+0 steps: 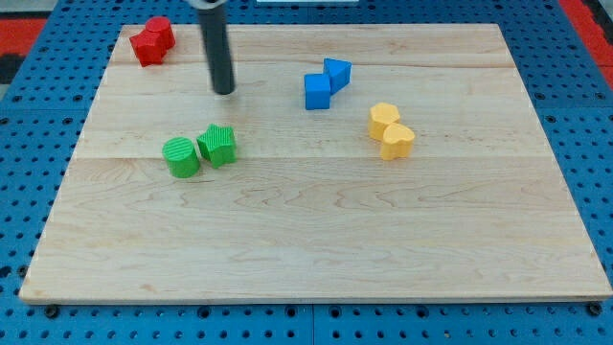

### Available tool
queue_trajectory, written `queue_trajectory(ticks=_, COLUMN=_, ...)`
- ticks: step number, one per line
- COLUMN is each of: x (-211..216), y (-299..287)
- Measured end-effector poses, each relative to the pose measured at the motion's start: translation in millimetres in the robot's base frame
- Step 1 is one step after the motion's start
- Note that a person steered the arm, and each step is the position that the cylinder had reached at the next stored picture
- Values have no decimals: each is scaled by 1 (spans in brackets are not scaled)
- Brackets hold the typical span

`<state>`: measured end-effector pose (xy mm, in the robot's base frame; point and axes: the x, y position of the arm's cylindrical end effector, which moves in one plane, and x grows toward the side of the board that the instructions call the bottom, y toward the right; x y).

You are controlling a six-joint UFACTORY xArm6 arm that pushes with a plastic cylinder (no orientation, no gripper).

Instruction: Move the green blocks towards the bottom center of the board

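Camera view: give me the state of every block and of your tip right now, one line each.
My tip: on the board, above the green pair in the view, touching no block.
Green cylinder: upright, touching the other green block.
Green block: left of centre, not yet at bottom centre.
Red blocks: clustered at the top-left corner.
Blue blocks: two, touching.
Yellow blocks: two, touching, right of centre.

We observe a pale wooden board (316,240) resting on a blue perforated surface (575,57); red perforated areas (19,38) appear at both upper corners.
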<state>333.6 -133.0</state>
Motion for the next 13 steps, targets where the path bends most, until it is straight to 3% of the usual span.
queue_trajectory(ticks=2, x=6, y=-29)
queue_trajectory(ticks=4, x=101, y=14)
queue_trajectory(ticks=5, x=108, y=52)
queue_trajectory(ticks=6, x=159, y=55)
queue_trajectory(ticks=7, x=168, y=70)
queue_trajectory(ticks=8, x=123, y=68)
queue_trajectory(ticks=10, x=183, y=84)
queue_trajectory(ticks=12, x=49, y=20)
queue_trajectory(ticks=13, x=67, y=-25)
